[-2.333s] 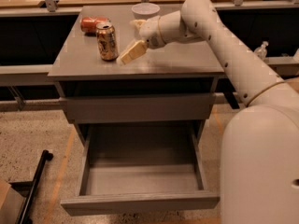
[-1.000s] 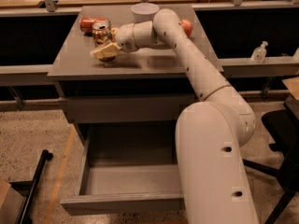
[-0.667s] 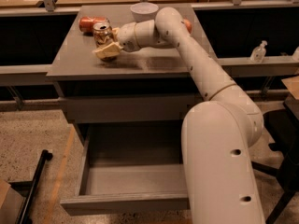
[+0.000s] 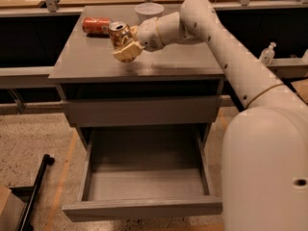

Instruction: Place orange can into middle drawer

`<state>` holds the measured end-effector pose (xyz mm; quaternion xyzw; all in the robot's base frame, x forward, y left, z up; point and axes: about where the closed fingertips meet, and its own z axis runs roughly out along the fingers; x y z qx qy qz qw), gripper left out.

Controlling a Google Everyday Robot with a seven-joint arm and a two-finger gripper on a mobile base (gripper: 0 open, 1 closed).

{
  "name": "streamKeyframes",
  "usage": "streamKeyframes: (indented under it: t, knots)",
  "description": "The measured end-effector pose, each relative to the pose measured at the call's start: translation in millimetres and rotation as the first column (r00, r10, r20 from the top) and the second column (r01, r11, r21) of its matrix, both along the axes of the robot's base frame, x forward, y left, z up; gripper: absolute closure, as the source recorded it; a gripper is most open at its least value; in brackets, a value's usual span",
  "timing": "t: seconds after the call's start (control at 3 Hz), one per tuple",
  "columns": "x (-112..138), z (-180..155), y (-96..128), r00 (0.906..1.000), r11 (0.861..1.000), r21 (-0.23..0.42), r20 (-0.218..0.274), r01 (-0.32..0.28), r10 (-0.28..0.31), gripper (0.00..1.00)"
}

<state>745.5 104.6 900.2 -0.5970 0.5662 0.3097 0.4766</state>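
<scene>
The orange can (image 4: 119, 34) is a slim gold-brown can with a silver top. It is tilted and lifted a little off the grey cabinet top (image 4: 159, 61), near the front left. My gripper (image 4: 126, 49) is shut on the orange can, with its tan fingers (image 4: 128, 52) around the can's lower part. The middle drawer (image 4: 144, 177) is pulled out wide below, grey and shallow, with nothing inside. The can is above and behind the drawer's opening.
A red-orange can (image 4: 96, 25) lies on its side at the cabinet top's back left, just left of the gripper. A white round bowl (image 4: 148, 9) stands at the back. A shut drawer front (image 4: 142, 110) sits above the open one. A black bar (image 4: 36, 194) lies on the floor at left.
The gripper moved left across the cabinet top and closed around the orange can. The can now stands higher off the top and leans over.
</scene>
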Motion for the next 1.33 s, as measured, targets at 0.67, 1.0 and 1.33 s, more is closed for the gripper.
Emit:
streamKeyframes:
  t: [0.67,1.0,1.33]
  knots:
    - [-77.0,24.9,-54.0,0.9997,0.996,-0.086,-0.02,-0.013,0.011,1.0]
    - [-125.2,17.1,-75.4,0.9979,0.995,-0.097,-0.065,-0.013,0.007,1.0]
    - [-166.9,0.4,-99.5,0.9918,0.996,-0.093,-0.127,0.003,-0.015,1.0]
